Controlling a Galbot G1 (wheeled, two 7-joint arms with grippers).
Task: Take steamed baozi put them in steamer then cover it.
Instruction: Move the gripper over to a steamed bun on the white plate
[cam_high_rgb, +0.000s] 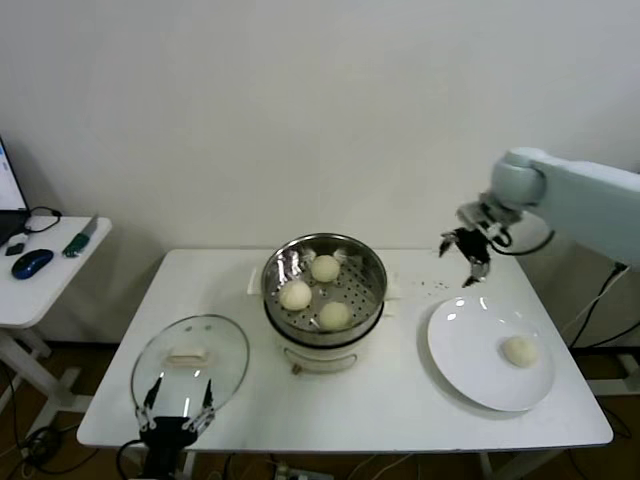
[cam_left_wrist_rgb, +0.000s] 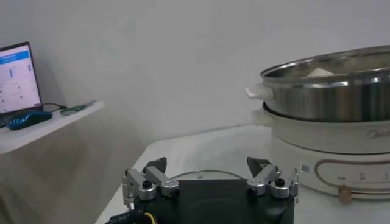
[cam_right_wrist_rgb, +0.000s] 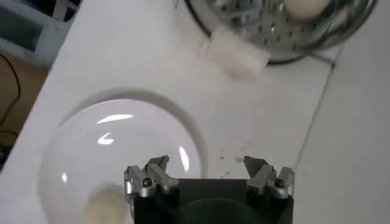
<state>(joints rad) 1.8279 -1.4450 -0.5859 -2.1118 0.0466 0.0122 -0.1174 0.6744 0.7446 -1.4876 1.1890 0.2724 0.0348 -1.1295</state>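
Note:
The steel steamer (cam_high_rgb: 372, 270) stands on its white pot base at the table's middle and holds three cream-white baozi (cam_high_rgb: 325, 268), (cam_high_rgb: 295, 296), (cam_high_rgb: 334, 315). A fourth baozi (cam_high_rgb: 519, 350) lies on the white plate (cam_high_rgb: 465, 340) at the right; it also shows in the right wrist view (cam_right_wrist_rgb: 102, 204). My right gripper (cam_high_rgb: 466, 253) is open and empty in the air above the table, behind the plate's far edge and right of the steamer. The glass cover (cam_high_rgb: 225, 350) with its cream handle lies flat at the front left. My left gripper (cam_high_rgb: 179, 405) is open and empty at the cover's near edge.
A side table (cam_high_rgb: 60, 270) at the far left carries a blue mouse (cam_high_rgb: 33, 263) and a laptop's edge. The right wrist view shows the plate (cam_right_wrist_rgb: 73, 152), the steamer's white side handle (cam_right_wrist_rgb: 234, 52) and bare tabletop. The wall stands close behind the table.

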